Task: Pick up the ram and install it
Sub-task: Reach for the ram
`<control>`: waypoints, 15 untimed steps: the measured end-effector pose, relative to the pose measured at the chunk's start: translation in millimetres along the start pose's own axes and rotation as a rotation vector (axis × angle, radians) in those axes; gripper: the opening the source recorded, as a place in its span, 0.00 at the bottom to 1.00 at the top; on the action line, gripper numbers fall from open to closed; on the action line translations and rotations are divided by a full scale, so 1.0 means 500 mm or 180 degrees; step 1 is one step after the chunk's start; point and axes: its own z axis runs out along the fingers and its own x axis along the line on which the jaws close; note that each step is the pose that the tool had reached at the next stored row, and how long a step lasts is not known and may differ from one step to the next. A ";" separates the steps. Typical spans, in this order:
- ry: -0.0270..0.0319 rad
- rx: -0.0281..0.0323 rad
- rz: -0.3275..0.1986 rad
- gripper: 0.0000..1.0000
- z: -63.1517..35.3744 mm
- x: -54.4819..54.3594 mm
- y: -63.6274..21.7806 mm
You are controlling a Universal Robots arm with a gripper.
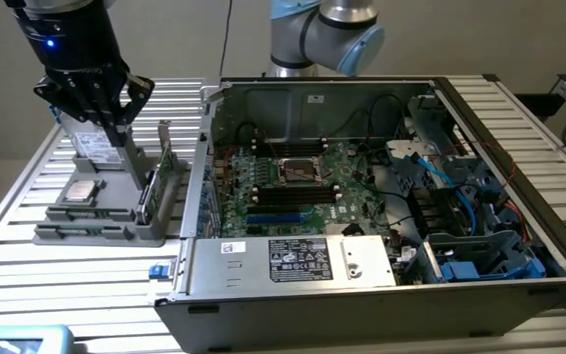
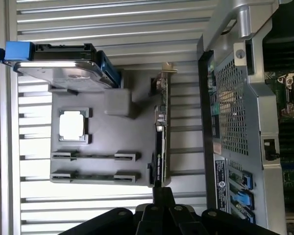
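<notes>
Our tool point(image 1: 116, 133) hangs closed, holding nothing, over the grey fixture point(image 2: 112, 143) on the tabletop point(image 1: 67, 295). The ram point(image 2: 93, 176) stands on edge in a slot of this fixture (thin, light, stiff, probably fragile); we judge it best pinched across its top edge, near the middle.

Your arm point(image 1: 324, 28): wrist upright, jaws closed.
Your wrist point(image 1: 67, 33) stands near vertical at the exterior view's left, a small blue light glowing on it; the jaws hang straight below, pressed together, tips pointing down.
</notes>
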 end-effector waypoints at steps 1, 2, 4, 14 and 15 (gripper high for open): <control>-0.0002 0.0000 0.0000 0.11 0.003 0.007 -0.002; -0.0004 0.0000 0.0000 0.11 0.006 0.014 -0.004; -0.0007 -0.0001 -0.0001 0.11 0.012 0.026 -0.009; -0.0012 0.0005 -0.0007 0.11 0.029 0.074 -0.023; -0.0014 0.0009 -0.0008 0.11 0.030 0.079 -0.024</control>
